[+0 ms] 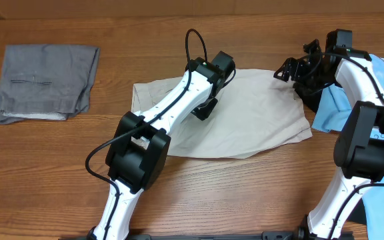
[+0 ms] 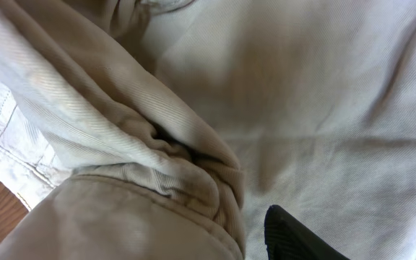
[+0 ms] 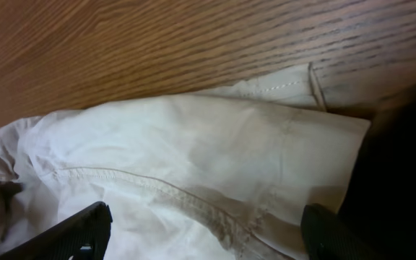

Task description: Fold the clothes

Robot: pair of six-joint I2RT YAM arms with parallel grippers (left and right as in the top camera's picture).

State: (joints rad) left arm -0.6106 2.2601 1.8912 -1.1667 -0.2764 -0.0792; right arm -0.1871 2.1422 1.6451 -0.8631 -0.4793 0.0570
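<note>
1. The khaki trousers [image 1: 259,113] lie in the middle of the table [image 1: 245,200] as a rough rectangle, already doubled over; the right edge is uneven and the near edge creased; the right wrist view shows a hem corner [image 3: 295,94] with a stitched seam lying flat on the wood.
2. The left gripper [image 1: 209,107] is low over the left-centre of the cloth; its wrist view is filled by a thick bunched fold [image 2: 157,166] and shows only one fingertip [image 2: 295,235]; whether it pinches that fold cannot be told.
3. The right gripper [image 1: 293,70] hovers at the far right corner; its jaws stand wide apart with cloth lying loose beneath them, holding nothing.
4. The step in hand looks like a further fold, partway set up; the next move seems to call for the right jaws to close on that corner, then for both arms to carry the cloth across evenly.
5. Farther out, grey folded trousers [image 1: 45,83] lie far left; a light blue T-shirt [image 1: 329,113] lies just beside the khaki's right edge.
</note>
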